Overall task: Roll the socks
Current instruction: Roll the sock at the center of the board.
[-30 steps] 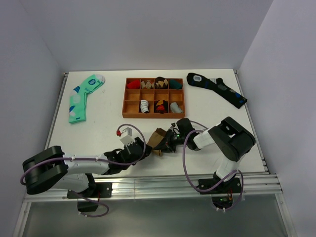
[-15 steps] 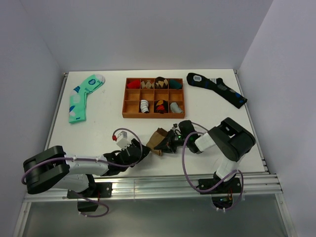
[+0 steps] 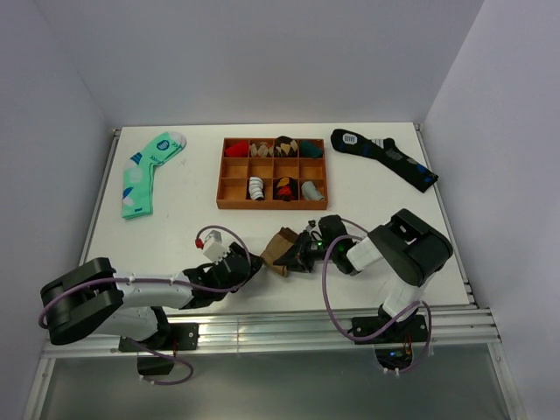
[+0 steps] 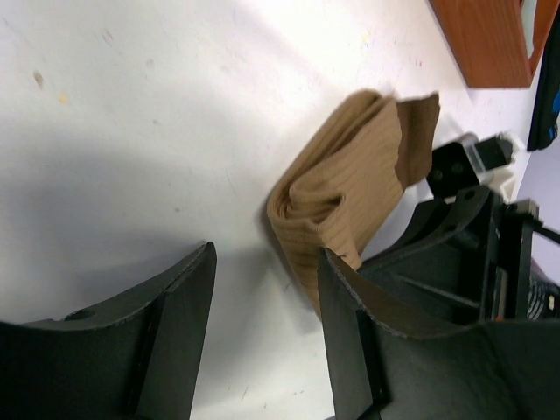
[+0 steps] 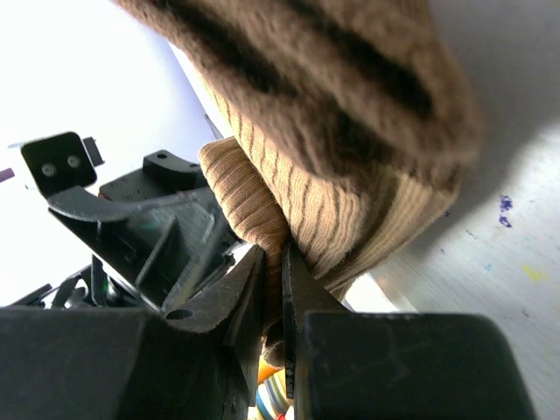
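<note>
The tan-brown socks (image 3: 282, 247) lie as a folded, partly rolled bundle on the white table in front of the tray. In the left wrist view the socks (image 4: 346, 188) show their darker cuff at the far end. My right gripper (image 3: 301, 253) is shut on a fold of the socks (image 5: 350, 131), its jaws (image 5: 273, 258) pinching the ribbed knit. My left gripper (image 3: 251, 266) stands open just left of the bundle. Bare table and a bit of the socks show between its fingers (image 4: 267, 262), and the right-hand finger is close beside the bundle's near end.
A wooden tray (image 3: 272, 204) with compartments of rolled socks stands behind the bundle. A mint-green dotted sock (image 3: 144, 171) lies at the back left. A dark navy sock (image 3: 385, 156) lies at the back right.
My left gripper has drawn back to the left, off the bundle, and opened a little wider. The right gripper has kept its grip with barely any movement.
</note>
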### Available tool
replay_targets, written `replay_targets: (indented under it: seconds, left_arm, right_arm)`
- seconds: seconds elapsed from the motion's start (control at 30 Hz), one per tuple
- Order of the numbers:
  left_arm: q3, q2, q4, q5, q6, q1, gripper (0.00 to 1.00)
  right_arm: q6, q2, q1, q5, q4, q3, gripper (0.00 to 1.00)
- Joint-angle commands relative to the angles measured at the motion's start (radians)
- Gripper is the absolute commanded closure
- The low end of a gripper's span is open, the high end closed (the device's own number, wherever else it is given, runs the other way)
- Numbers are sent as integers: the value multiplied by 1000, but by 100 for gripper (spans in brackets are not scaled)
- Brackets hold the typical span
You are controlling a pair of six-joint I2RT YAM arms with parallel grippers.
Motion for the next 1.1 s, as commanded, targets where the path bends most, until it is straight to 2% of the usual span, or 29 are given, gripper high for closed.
replay_targets:
  seconds: [0.0,0.3,0.47,0.6,0.73,0.93,1.07]
  left_arm:
    - [20,-15,13,-20,24,24,44]
    - [56,-13,43,-10,123,35,44]
    - [47,-38,107,-5,278,36,42]
    - [-48,-126,243,102,427,82,42]
    - [-102,-190,314,223,566,150,42]
    - [-53,-176,262,270,679,154,42]
    - [-47,-159,273,300,725,154,41]
  right_arm:
    - [25,7,-7,6,1,-25,100]
    - [-11,-2,-7,17,-47,-18,100]
    - [-49,2,-7,-3,-100,-5,100]
    - [-106,22,-23,-49,-171,35,100]
    - [-211,32,-35,-49,-365,104,100]
    - [-392,48,-58,-60,-606,219,100]
    - [-446,47,-90,-72,-691,261,100]
